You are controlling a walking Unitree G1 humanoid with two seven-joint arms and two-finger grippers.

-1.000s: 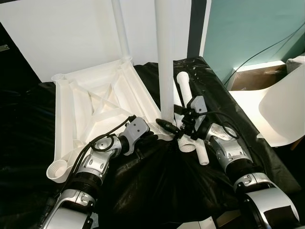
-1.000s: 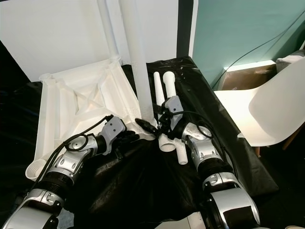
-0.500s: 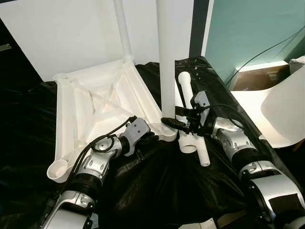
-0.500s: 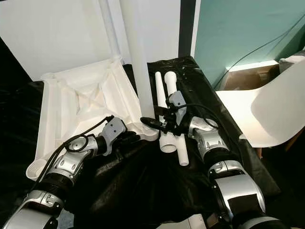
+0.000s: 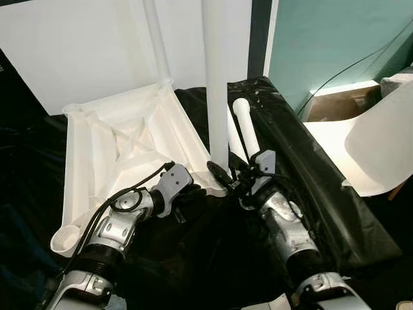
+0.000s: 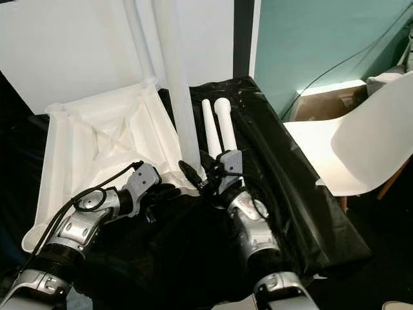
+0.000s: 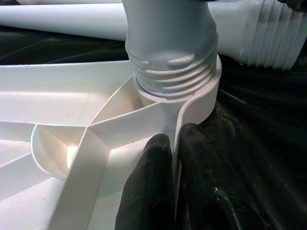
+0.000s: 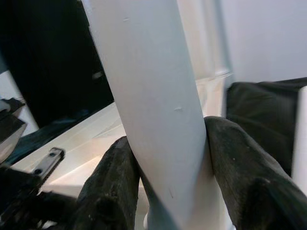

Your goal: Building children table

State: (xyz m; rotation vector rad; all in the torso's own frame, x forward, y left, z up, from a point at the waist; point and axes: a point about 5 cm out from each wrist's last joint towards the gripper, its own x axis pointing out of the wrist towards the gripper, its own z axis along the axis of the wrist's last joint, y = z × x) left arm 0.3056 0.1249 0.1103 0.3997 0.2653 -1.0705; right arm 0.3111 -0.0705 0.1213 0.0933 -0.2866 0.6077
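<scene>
The upturned white tabletop (image 5: 122, 152) lies on black sheeting (image 5: 303, 168), a wall close behind and a white chair (image 5: 381, 142) beside. An upright white leg (image 5: 215, 84) stands threaded into the corner socket (image 7: 192, 103). The right gripper (image 8: 168, 163) clamps that leg between its fingers. The left gripper (image 7: 175, 182) pinches the tabletop's rim just below the socket. Two loose legs (image 5: 244, 129) lie just beyond.

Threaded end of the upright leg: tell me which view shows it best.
The left wrist view: the leg's threads sit close up in the tabletop's corner socket. The eye views show the leg from farther off, threads too small; the right wrist view shows its smooth shaft.
</scene>
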